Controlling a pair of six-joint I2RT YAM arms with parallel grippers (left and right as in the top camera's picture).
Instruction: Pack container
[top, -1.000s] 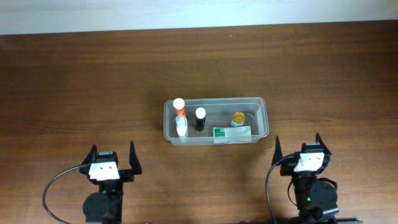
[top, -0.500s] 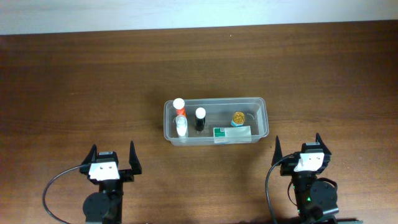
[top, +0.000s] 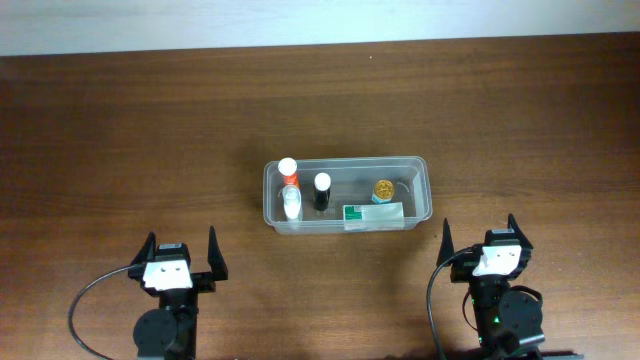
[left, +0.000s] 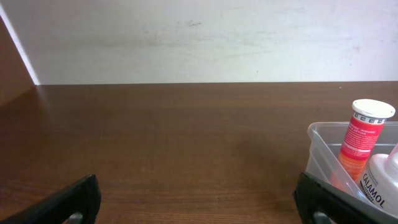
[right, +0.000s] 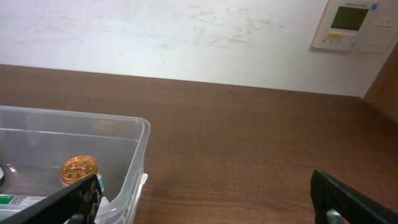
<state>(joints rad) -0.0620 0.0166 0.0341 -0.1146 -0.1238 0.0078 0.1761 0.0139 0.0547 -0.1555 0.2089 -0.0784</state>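
Observation:
The clear plastic container (top: 425, 190) stands at the table's middle. Inside it are an orange tube with a white cap (top: 289, 170), a white Calamol bottle (top: 291, 205), a black bottle with a white cap (top: 321, 190), a gold-lidded jar (top: 384, 189) and a green and white box (top: 374, 213). My left gripper (top: 181, 254) is open and empty at the front left, well short of the container. My right gripper (top: 481, 240) is open and empty at the front right, just off the container's near right corner (right: 138, 177). The orange tube (left: 364, 140) and Calamol bottle (left: 382, 180) show in the left wrist view.
The dark wooden table (top: 130, 140) runs to a white wall at the back. A white wall panel (right: 354, 25) shows at the top right of the right wrist view.

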